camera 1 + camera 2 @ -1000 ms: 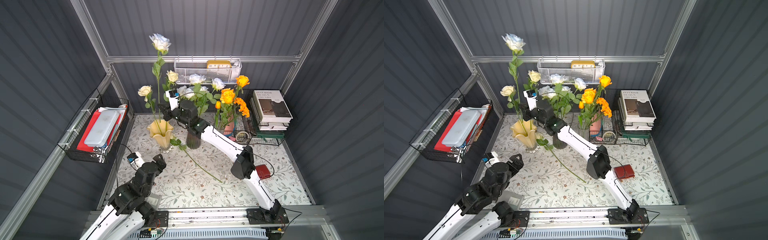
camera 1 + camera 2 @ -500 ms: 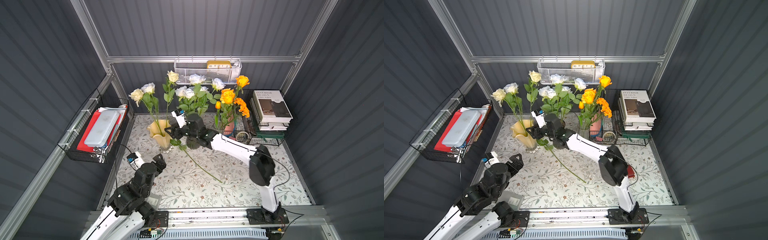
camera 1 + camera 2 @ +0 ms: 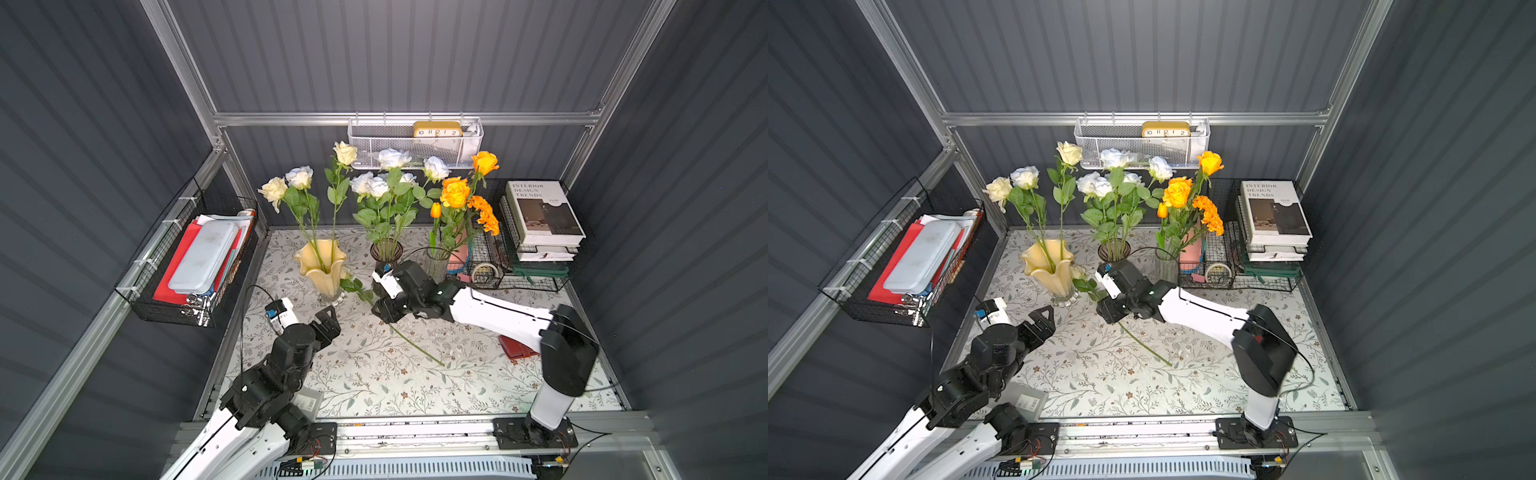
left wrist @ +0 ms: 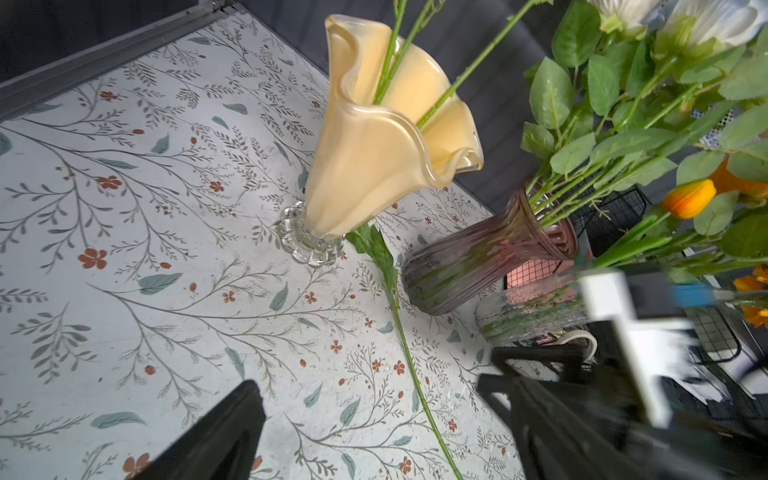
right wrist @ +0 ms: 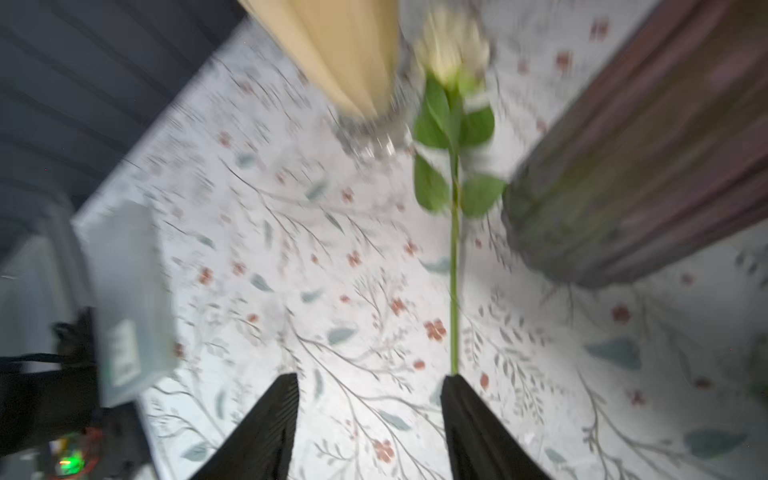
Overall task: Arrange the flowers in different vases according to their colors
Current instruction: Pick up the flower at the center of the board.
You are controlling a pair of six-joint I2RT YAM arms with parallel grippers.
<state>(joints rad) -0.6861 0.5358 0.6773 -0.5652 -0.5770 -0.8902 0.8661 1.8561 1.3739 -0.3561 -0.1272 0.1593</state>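
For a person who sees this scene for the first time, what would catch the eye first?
Most striking are three bunches in a row at the back: pale roses in the yellow vase, white roses in the purple vase, bright orange flowers in the clear vase. Then, one cream rose lies alone on the flowered tablecloth, its head by the yellow vase's foot, with the right gripper open over its stem.

Pale yellow vase (image 4: 374, 166), three green stems (image 4: 473, 58) held, logged at twelve o'clock; purple ribbed vase (image 4: 478, 266) at two o'clock; loose leafy stem (image 4: 380, 255) laid flat between.
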